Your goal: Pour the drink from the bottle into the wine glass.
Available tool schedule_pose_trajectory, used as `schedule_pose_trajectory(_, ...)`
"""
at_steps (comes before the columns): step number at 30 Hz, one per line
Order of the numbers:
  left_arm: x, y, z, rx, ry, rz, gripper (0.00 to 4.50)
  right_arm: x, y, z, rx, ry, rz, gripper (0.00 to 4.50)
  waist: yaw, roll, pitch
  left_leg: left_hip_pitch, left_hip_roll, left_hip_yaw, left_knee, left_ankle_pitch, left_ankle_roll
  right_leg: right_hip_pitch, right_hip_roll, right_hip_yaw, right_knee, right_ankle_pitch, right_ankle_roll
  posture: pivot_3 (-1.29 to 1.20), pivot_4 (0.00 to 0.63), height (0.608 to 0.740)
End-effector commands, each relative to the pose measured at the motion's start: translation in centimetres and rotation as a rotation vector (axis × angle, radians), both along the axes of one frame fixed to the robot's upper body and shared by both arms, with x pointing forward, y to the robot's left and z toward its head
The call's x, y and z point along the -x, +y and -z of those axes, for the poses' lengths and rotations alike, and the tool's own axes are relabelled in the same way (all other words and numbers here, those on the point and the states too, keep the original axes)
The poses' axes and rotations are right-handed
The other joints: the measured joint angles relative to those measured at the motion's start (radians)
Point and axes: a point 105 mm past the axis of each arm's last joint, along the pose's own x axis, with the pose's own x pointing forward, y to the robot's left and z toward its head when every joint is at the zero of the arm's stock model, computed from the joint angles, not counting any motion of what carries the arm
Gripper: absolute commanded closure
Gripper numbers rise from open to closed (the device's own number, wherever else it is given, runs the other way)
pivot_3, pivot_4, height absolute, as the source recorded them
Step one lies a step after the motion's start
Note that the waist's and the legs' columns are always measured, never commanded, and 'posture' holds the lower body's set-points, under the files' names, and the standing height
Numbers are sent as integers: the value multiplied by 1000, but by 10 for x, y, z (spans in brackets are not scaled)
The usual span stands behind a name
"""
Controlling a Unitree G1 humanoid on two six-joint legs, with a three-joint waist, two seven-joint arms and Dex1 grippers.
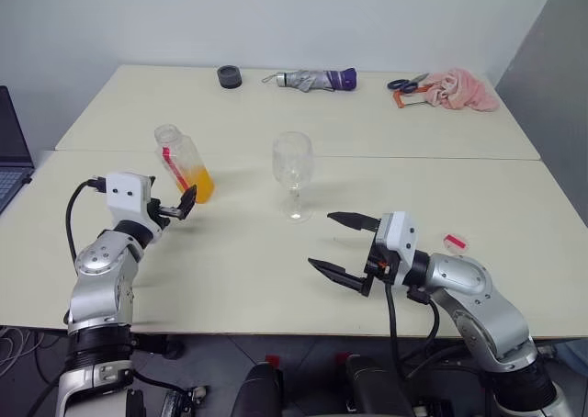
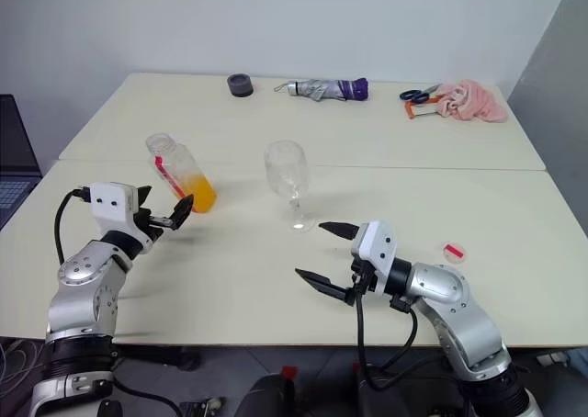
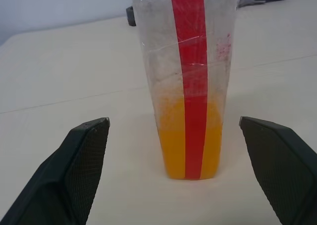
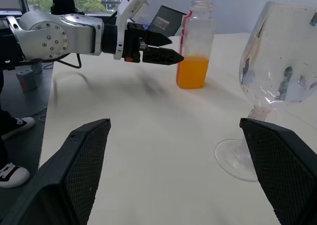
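A: Where is the bottle seen?
B: Upright on the bench, uncapped, beside the empty wine glass.
A: And the grippers?
B: Left gripper jaws are held wide before the bottle; right gripper jaws wide, empty, near the glass.

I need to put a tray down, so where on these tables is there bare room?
Bare: the near table between the left tool and right tool, and the far table's middle strip. Crowded: bottle and glass by the seam; back edge holds a black disc, umbrella, scissors and cloth.
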Motion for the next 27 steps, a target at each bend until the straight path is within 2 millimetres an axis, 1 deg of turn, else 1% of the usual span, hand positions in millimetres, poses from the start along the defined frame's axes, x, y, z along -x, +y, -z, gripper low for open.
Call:
schedule_pose_trajectory(1,-4,3,-18,-18,-59,13,0,4,2,-7,-7,-50,-16,43,0,0,0,0,0,0,0,0,0,0,0,0,0,0,0,0,150,740)
schedule_pose_trajectory(11,-21,1,-23,-1,-54,65,0,4,4,-3,-7,-61,-21,43,1,0,0,0,0,0,0,0,0,0,0,-1,0,0,0,0,150,740)
schedule_pose_trajectory(16,-31,3,-28,4,-64,65,0,4,4,-1,-6,-62,-19,43,1,0,0,0,-1,0,0,0,0,0,0,-1,0,0,0,0,150,740)
schedule_pose_trajectory(20,-38,-1,-28,9,-58,90,0,4,3,1,-5,-62,-16,43,1,0,0,0,-1,-1,0,0,0,0,1,-1,0,0,0,0,150,740)
schedule_pose_trajectory(23,-42,-4,-26,15,-51,109,550,4,3,2,-4,-65,-15,0,1,0,0,-1,-1,0,0,0,0,0,1,-1,0,0,0,0,150,740)
schedule_pose_trajectory(27,-44,-7,-25,22,-49,127,1846,4,4,3,-2,-69,-15,0,1,0,0,-1,-1,-1,0,0,0,0,1,-2,0,0,0,0,150,740)
